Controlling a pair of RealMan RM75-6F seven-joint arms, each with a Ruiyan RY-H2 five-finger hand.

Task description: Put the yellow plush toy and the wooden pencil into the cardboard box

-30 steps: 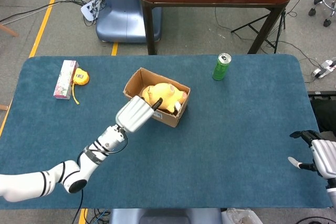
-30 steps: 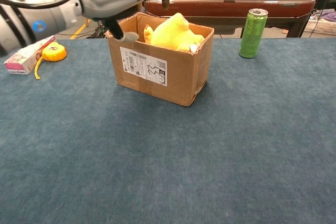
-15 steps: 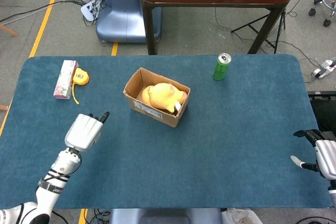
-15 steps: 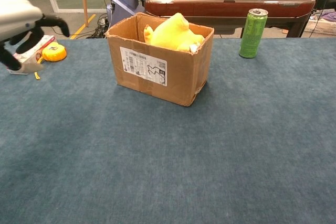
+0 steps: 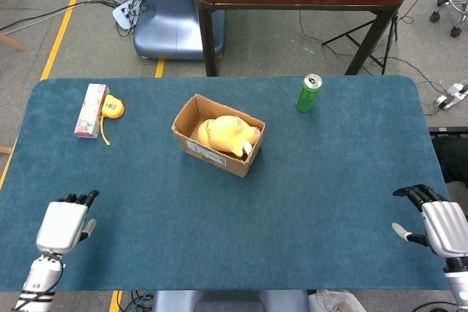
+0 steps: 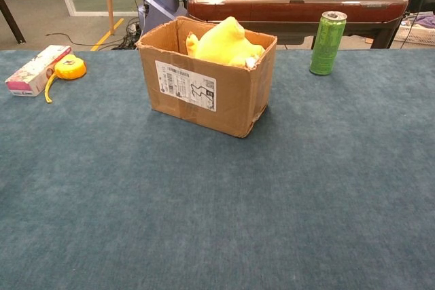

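White and empty, the left hand [image 5: 63, 223] sits at the lower left of the head view, fingers loosely apart and holding nothing. The right hand [image 5: 439, 224] is at the lower right edge, fingers also spread with nothing in them. Both are well apart from the cardboard box [image 5: 217, 154] in the middle of the blue table [image 5: 329, 180].

The yellow plush toy [image 5: 225, 134] is inside the box, its top poking above the rim in the chest view. I can't spot the wooden pencil anywhere on the cloth; it may be down inside the box beside the toy, but that is hidden.

If so, the job looks finished, and the best thing is to keep both hands low and clear of the box so nothing gets knocked. The green can [image 5: 308, 93] stands in the upper right, the tape measure [image 5: 112, 107] in the upper left.
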